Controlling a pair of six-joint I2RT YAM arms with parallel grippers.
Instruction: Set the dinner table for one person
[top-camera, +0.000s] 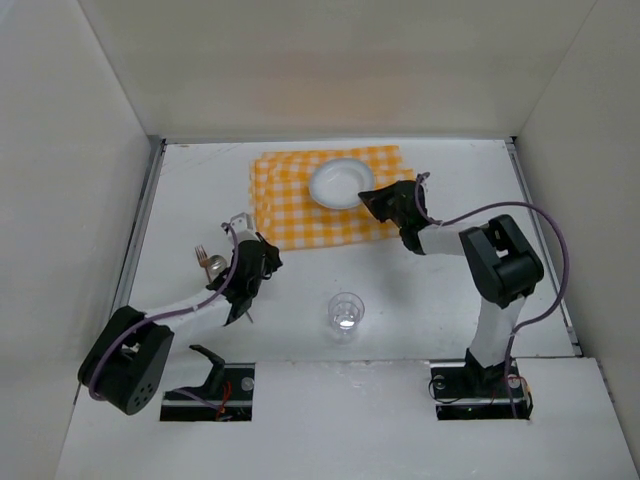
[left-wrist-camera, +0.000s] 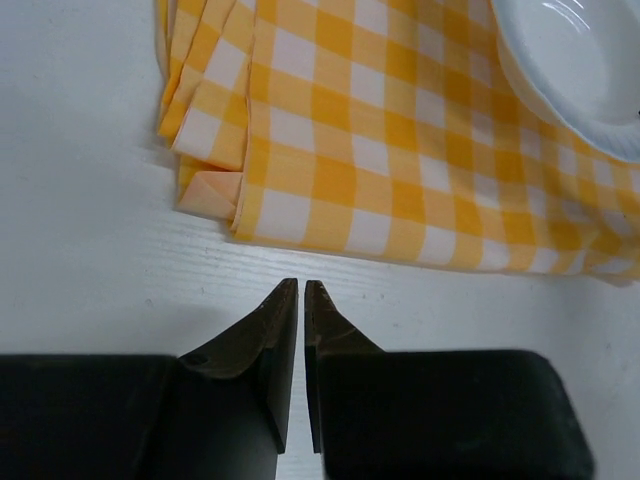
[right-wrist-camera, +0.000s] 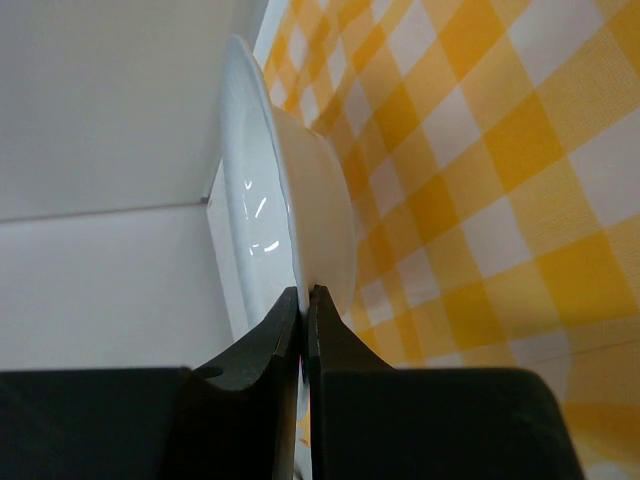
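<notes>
The dinner table is the white tabletop. A white bowl is held just above a yellow-and-white checked cloth at the back middle. My right gripper is at the bowl's right rim. In the right wrist view the gripper is shut on the rim of the bowl, which is over the cloth. My left gripper is shut and empty, just in front of the cloth's near left corner. The left wrist view shows it above bare table, with the cloth and bowl beyond.
A clear drinking glass stands in the near middle of the table. A fork and a spoon lie to the left of my left arm. White panels wall the table on the left, back and right.
</notes>
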